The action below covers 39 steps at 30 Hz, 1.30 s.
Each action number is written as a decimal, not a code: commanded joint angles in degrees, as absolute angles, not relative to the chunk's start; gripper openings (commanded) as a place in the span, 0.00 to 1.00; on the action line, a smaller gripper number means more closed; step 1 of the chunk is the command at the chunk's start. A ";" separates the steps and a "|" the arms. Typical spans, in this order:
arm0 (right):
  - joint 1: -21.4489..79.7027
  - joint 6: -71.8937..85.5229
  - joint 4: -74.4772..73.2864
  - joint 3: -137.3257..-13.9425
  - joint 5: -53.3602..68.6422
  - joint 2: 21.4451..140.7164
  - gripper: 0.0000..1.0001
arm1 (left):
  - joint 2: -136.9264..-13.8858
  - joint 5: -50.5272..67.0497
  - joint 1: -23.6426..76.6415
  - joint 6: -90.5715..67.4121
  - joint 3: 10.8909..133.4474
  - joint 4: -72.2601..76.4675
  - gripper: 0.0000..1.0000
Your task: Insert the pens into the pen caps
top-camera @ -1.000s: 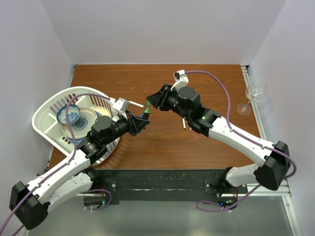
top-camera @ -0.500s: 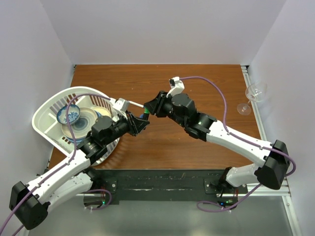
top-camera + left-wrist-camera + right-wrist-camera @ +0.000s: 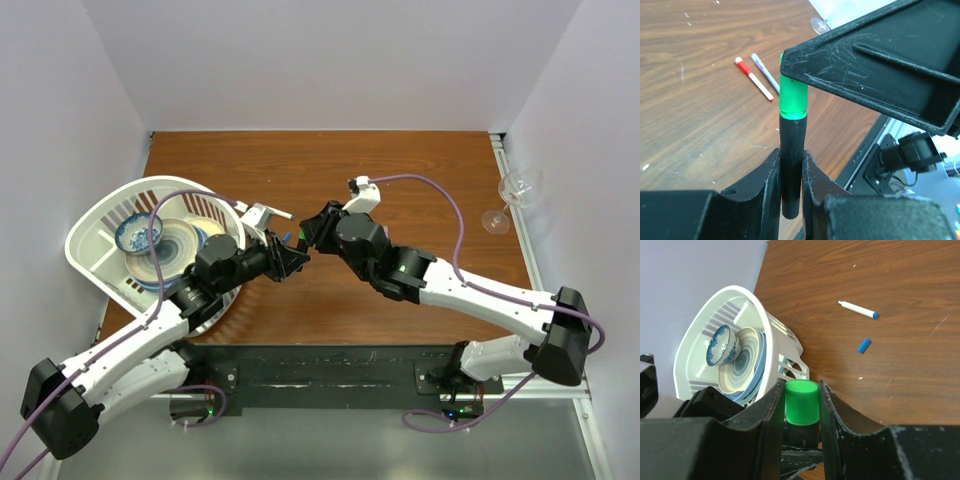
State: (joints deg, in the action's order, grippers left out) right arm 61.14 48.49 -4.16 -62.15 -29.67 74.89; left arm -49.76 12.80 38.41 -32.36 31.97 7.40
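My left gripper (image 3: 791, 152) is shut on the black marker (image 3: 791, 135), which stands upright between its jaws. The green cap (image 3: 792, 97) sits on the marker's top end, and my right gripper (image 3: 801, 385) is shut on that green cap (image 3: 801, 402). The two grippers meet tip to tip left of the table's middle, left gripper (image 3: 292, 258) below right gripper (image 3: 312, 228). A white pen with a blue tip (image 3: 857, 309) and a loose blue cap (image 3: 864, 345) lie on the wood. A red-capped pen (image 3: 754, 80) lies beside a thin pale pen (image 3: 765, 70).
A white basket (image 3: 100, 215) holding a blue-patterned bowl (image 3: 137, 237) and plates (image 3: 170, 250) stands at the left edge, close to my left arm. A wine glass (image 3: 515, 190) stands upright at the far right edge.
My right gripper has come down with the green cap, and the cap now sits on the marker. The left gripper has come down slightly.
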 commanded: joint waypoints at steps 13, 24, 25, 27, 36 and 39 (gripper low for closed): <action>65.21 46.16 -1.06 -57.92 -23.03 62.32 0.54 | -43.77 12.47 37.44 -31.38 34.37 13.71 0.00; 65.04 22.52 -14.74 -71.52 -9.24 59.59 0.63 | -38.76 25.21 37.44 -26.81 34.45 8.09 0.00; 64.69 18.85 -16.77 -73.28 -8.10 59.76 0.63 | -38.50 27.14 37.35 -26.20 34.63 6.95 0.00; 63.55 16.27 -22.13 -78.21 -3.53 60.47 0.62 | -37.53 29.52 37.35 -24.35 35.33 4.49 0.00; 53.27 8.97 -39.81 -91.32 17.47 66.62 0.63 | -34.98 40.78 37.44 -19.78 36.83 0.88 0.00; 52.82 8.96 -39.29 -89.83 24.42 66.45 0.64 | -35.07 42.62 37.44 -19.34 37.00 0.62 0.00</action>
